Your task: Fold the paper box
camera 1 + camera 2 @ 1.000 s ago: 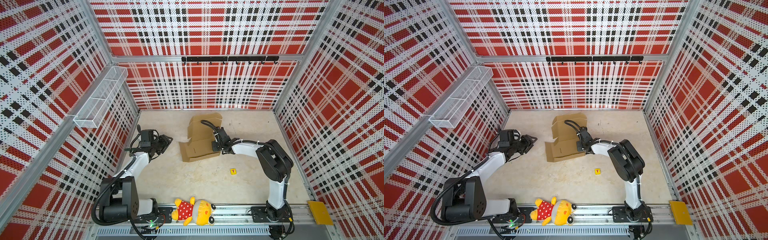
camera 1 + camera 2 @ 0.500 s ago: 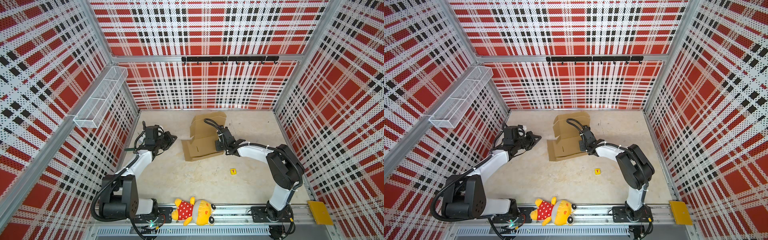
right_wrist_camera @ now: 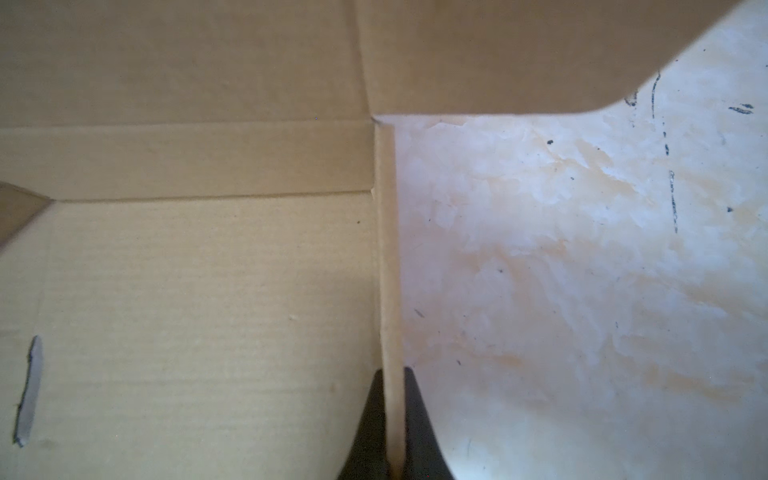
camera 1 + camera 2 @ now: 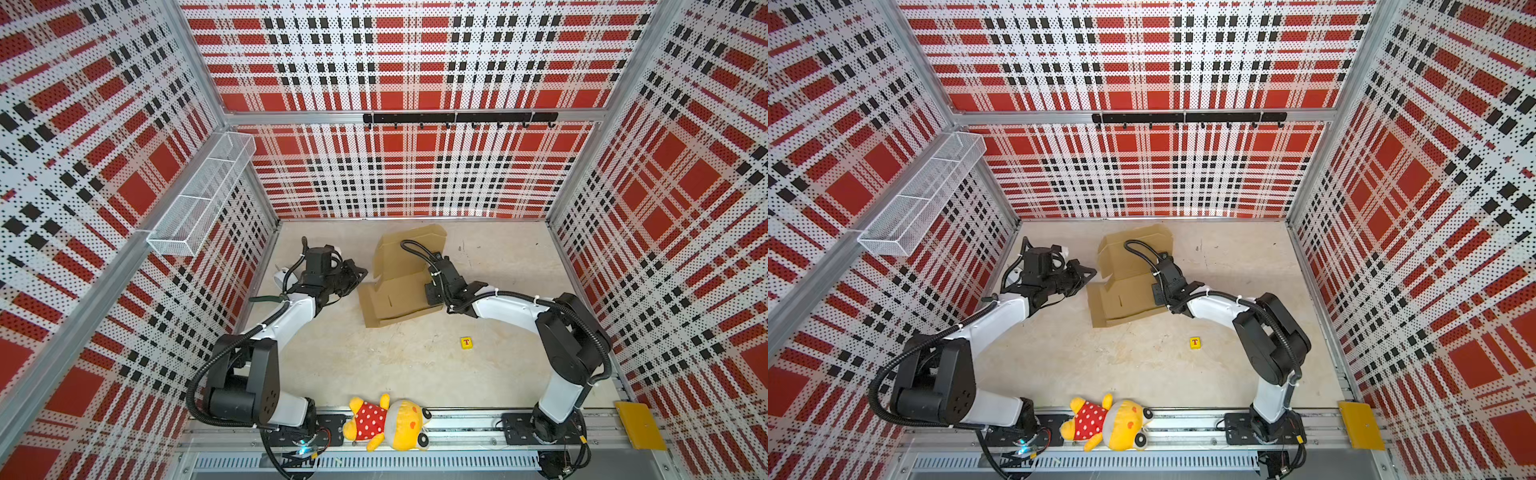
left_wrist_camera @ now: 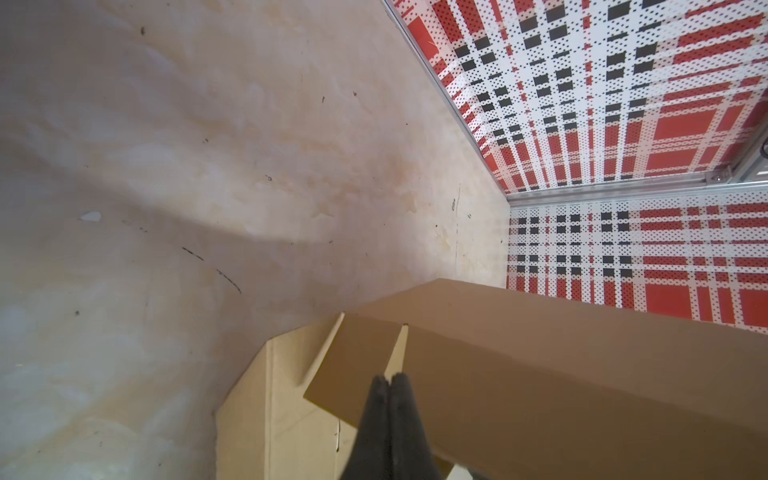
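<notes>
The paper box is brown die-cut cardboard lying open at the back middle of the table, with its back panel tilted up. My right gripper is shut on the box's right side wall; in the right wrist view the thin cardboard edge runs straight between the fingertips. My left gripper is shut with nothing between its fingers, right at the box's left side. In the left wrist view its tips lie against a small brown flap.
A small yellow block with a red T lies in front of the box. A yellow plush toy rests on the front rail, a yellow flat plate at the front right. A wire basket hangs on the left wall.
My left gripper has shut and moved right, up to the box's left side. The right gripper, still holding the side wall, has risen slightly.
</notes>
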